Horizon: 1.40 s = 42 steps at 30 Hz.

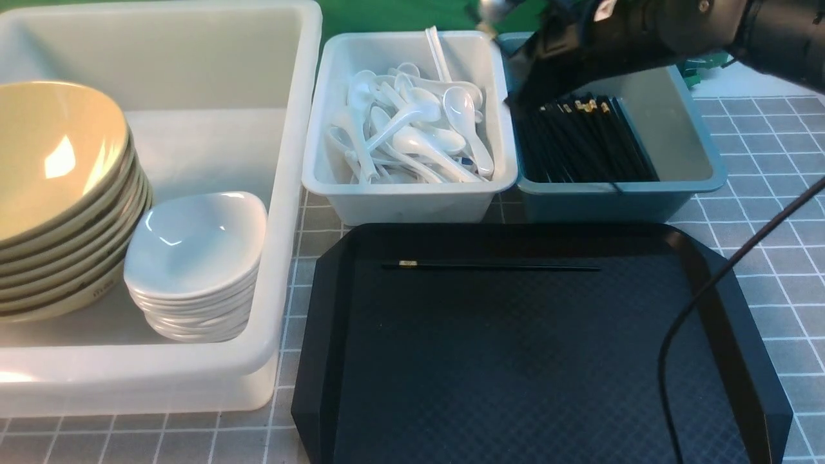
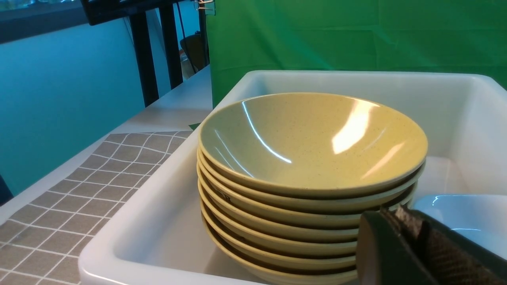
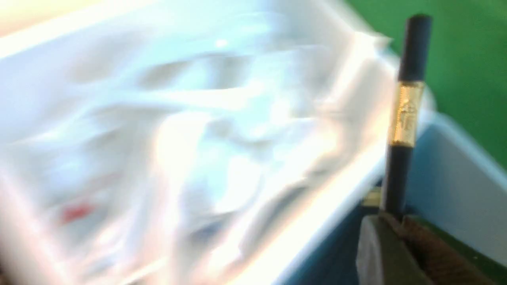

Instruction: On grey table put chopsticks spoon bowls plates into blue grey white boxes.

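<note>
Front view: on the grey tabletop (image 1: 760, 148), a large white box (image 1: 283, 193) holds a stack of yellow bowls (image 1: 58, 193) beside stacked white plates (image 1: 193, 258). A smaller white box (image 1: 412, 206) is full of spoons (image 1: 412, 129). The blue box (image 1: 599, 206) holds black chopsticks (image 1: 580, 148), with the right arm (image 1: 644, 32) over it. 1 loose chopstick (image 1: 490, 265) lies on the black tray (image 1: 515, 361).

Left wrist view: the left tool (image 2: 390, 215) is pinched together and empty, just beside the bowls.

Right wrist view, blurred: the right tool (image 3: 396, 221) clamps 1 gold-banded chopstick (image 3: 406, 107) at the blue box's edge.
</note>
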Each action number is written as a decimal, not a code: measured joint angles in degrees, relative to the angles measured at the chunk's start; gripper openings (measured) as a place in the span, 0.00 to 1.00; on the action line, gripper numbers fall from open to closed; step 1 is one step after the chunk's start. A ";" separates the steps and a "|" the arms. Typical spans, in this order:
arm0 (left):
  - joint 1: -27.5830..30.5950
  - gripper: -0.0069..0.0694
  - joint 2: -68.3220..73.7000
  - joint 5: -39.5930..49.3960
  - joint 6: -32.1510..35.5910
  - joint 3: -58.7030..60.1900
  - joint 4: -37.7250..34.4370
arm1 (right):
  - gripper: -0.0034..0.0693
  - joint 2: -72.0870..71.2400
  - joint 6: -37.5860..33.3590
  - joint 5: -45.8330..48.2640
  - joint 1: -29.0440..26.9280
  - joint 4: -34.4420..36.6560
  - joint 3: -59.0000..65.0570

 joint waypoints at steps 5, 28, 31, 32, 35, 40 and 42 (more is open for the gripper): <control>0.00 0.08 0.00 0.00 0.00 0.00 0.00 | 0.47 2.82 7.54 -7.08 -4.75 0.00 0.00; 0.00 0.08 0.00 0.00 0.28 0.00 0.00 | 0.55 7.48 -16.84 23.28 11.90 2.37 4.33; 0.00 0.08 0.00 0.00 0.28 0.00 0.00 | 0.55 9.96 -16.84 19.69 11.90 1.57 4.33; 0.00 0.08 0.00 0.00 0.28 0.00 0.00 | 0.55 11.05 -16.84 19.07 11.90 1.14 4.33; 0.00 0.08 0.00 0.00 0.28 0.00 0.00 | 0.51 11.54 -16.84 18.45 11.90 1.03 3.95; 0.00 0.08 0.00 0.00 0.28 0.00 0.00 | 0.25 12.06 -16.84 25.70 11.85 0.78 1.11; 0.00 0.08 0.00 0.00 0.28 0.00 0.00 | 0.15 12.45 -16.84 31.09 11.85 1.13 -0.45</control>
